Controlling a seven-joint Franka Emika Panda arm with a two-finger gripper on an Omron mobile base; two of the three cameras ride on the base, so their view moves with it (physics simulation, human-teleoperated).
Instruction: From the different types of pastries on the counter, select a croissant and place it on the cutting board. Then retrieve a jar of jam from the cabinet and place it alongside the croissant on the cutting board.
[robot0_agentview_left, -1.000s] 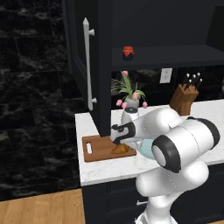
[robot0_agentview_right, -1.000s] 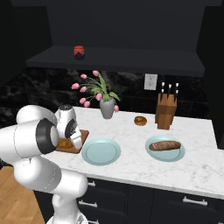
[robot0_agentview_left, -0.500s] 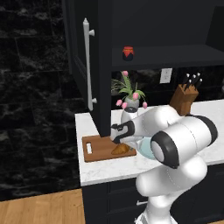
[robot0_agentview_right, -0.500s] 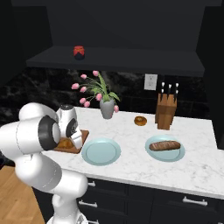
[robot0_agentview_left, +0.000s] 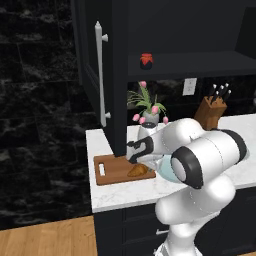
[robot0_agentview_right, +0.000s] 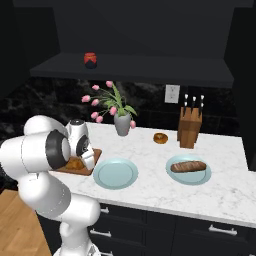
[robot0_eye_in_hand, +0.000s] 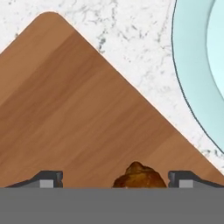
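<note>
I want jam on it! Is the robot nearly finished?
Halfway. The croissant already lies on the board, and the gripper stands open around it. The jam is up on the cabinet shelf; it must be fetched and set beside the croissant.

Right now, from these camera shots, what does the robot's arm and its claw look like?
The arm is glossy white, built of fat rounded segments with dark bands at the joints, rising from a white column. The wrist is a white cylinder with a dark cap. The claw ends in two small dark finger tips with pale grey pads. No cables or markings are visible.
</note>
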